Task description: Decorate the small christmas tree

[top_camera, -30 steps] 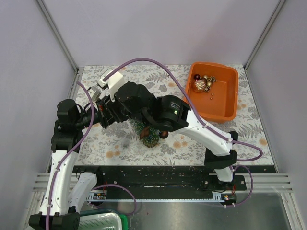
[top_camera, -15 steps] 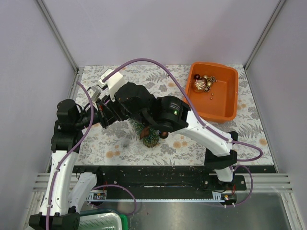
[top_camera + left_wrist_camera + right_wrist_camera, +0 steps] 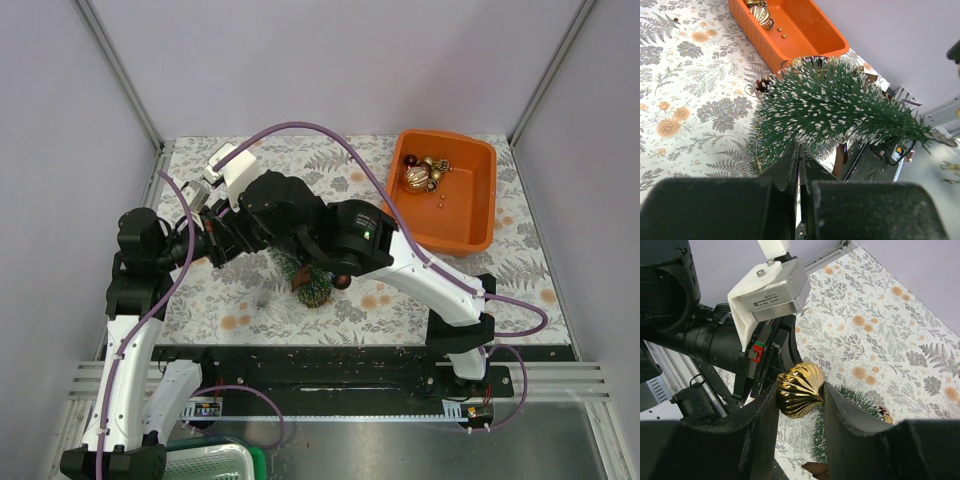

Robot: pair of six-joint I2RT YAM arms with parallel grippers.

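The small christmas tree is dark green with frosted tips and lies slanted across the left wrist view. It also shows in the top view, half under the right arm. My left gripper is shut, its tips in front of the tree's lower bristles. My right gripper is shut on a gold ribbed ornament, held just above the tree and close to the left gripper's fingers. A pine cone sits at the tree's edge.
An orange tray stands at the back right with several ornaments in its far corner. The right arm crosses over the tree towards the left arm. A dark brown piece shows beside the tree. A black rail runs along the near edge.
Almost nothing differs. The right wrist has shifted very slightly. Both grippers keep their hold.
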